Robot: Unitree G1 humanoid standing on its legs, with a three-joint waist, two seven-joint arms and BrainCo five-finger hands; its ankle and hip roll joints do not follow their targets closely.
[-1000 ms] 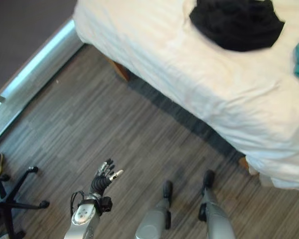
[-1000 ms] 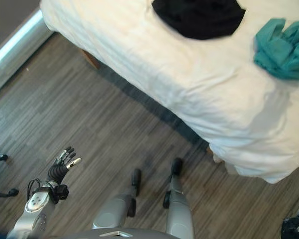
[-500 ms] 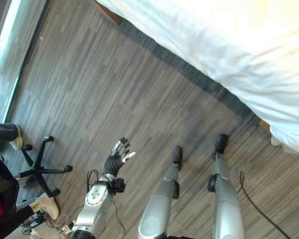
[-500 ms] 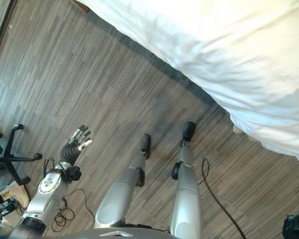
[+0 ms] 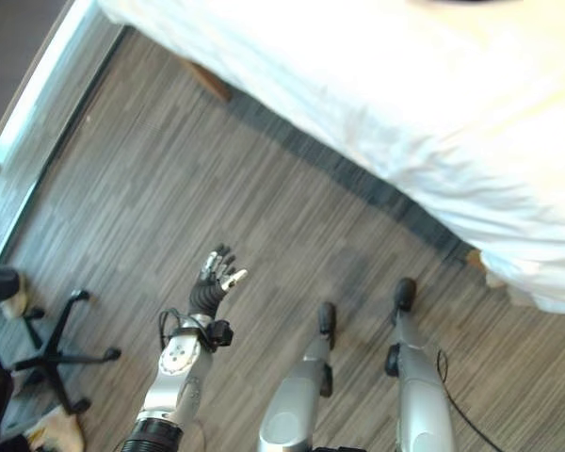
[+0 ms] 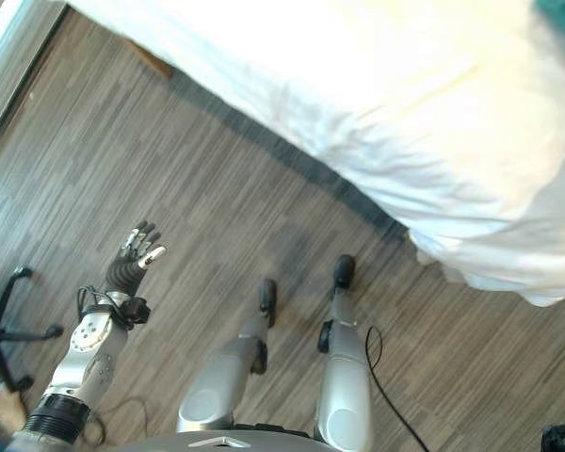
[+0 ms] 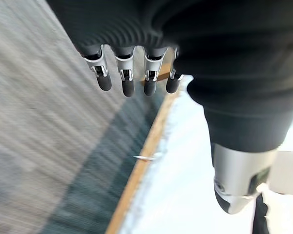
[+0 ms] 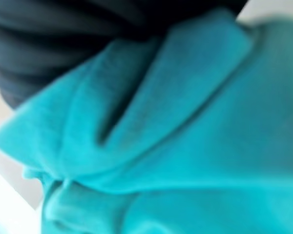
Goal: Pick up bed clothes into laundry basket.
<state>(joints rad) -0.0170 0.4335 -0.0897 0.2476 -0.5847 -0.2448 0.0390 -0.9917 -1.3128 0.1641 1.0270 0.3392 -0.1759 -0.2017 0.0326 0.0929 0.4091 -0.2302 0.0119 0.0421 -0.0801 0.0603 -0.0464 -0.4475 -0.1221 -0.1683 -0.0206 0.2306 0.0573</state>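
Left hand (image 5: 214, 279) over floor (image 5: 264, 226), fingers straight, empty. Right hand's fingers hidden under teal garment (image 8: 176, 146) on bed (image 6: 377, 113); grip cannot tell. Step: picking garment. Next: secure, lift, locate basket.

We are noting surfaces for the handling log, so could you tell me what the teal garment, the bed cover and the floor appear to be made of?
Teal garment: soft matte fabric, probably a cotton-like knit, judging by its rounded folds.
Bed cover: white woven cloth, matte, with fine creases and a draped edge.
Floor: grey wood-look planks, likely laminate or vinyl, going by the narrow strips with streaked grain and low sheen.
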